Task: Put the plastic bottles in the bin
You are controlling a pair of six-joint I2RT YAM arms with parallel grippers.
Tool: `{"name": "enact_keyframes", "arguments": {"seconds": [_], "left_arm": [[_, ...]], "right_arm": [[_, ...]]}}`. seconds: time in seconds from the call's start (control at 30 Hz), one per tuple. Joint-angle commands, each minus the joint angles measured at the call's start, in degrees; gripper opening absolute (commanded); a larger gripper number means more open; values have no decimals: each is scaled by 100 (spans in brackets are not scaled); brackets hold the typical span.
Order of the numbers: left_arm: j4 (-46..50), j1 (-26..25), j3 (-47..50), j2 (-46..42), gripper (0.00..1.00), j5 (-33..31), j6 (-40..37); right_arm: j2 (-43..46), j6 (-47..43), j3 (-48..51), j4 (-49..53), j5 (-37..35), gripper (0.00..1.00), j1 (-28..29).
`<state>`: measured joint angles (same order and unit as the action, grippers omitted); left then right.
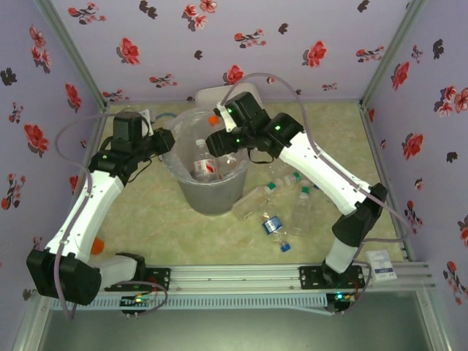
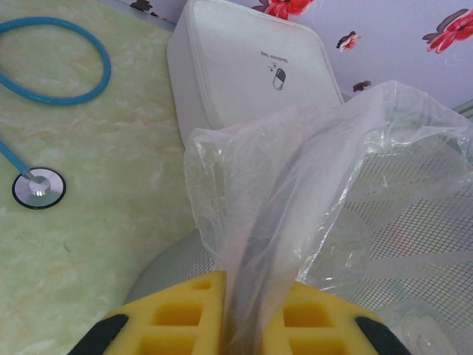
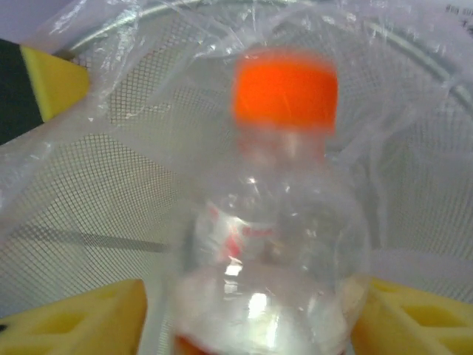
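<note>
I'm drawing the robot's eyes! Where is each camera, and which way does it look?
Top external: above and behind the robot, looking down on table, bin, loose bottles; both arms show.
Left wrist: on the left arm, facing a white container; left end effector pinches the bin's bag.
Right wrist: on the right arm, facing into the bin; right end effector flanks an orange-capped bottle.
Both wrist views share the bag.

soft even light, blurred bottle (image 3: 273, 222)
</note>
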<state>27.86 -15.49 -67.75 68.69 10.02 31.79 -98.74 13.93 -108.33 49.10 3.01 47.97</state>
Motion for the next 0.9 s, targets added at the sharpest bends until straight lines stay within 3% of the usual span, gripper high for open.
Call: {"name": "enact_keyframes", "arguments": {"seconds": [0.0,0.17,0.33,0.43,0.63,0.87], "left_arm": [[-47,-77,27,93,15,-114,-129],[-8,-74,16,94,15,-123,-146],[-6,-75,-15,143,14,-114,-181],[-25,-71,-20,163,14,-107,-186],[-35,-76,7,207,14,-97,-235],[-70,-76,47,197,13,-89,-279]], "right_arm": [[242,65,248,-315,-42,78,56],[716,-137,228,-136,-764,82,-74],[1453,66,590,32,-1139,81,-737],[1944,305,1000,214,-1434,80,-1340],[2510,1333,1826,1531,-1885,77,-2963],[3589,2645,3884,1250,-1889,81,-4666]]}}
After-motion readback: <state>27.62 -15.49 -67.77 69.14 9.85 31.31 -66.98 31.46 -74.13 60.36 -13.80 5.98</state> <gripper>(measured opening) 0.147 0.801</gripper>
